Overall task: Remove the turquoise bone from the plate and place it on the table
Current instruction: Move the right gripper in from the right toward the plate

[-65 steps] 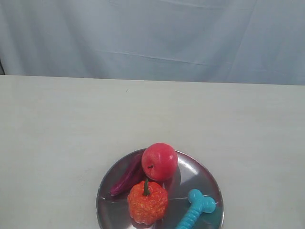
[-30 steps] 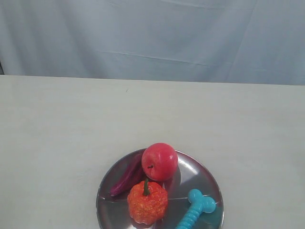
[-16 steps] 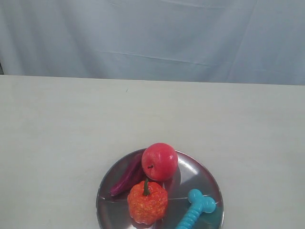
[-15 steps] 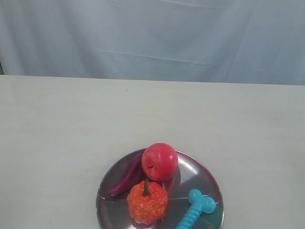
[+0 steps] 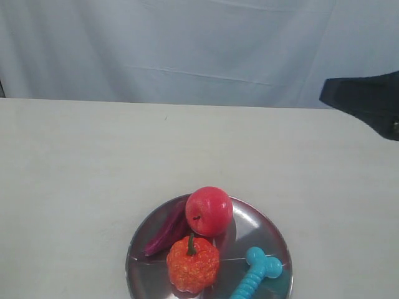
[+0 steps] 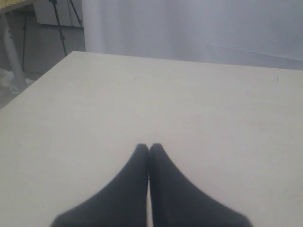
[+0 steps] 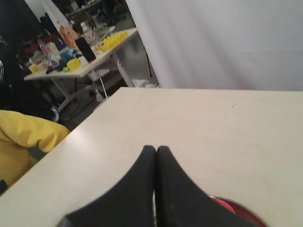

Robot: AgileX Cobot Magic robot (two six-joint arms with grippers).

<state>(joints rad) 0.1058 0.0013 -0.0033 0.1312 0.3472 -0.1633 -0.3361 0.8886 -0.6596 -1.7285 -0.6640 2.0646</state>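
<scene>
We see the turquoise bone [image 5: 255,273] on the plate [image 5: 252,221], lower centre of the exterior view. The left gripper [image 6: 149,149] and right gripper [image 7: 155,150] are pressed together, the right one already moving.

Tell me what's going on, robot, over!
Left tool shut, empty. Right tool shut, empty. Turquoise bone on plate, untouched. Orange pumpkin close beside it.

No readable text, labels, brands or numbers in any view.
</scene>
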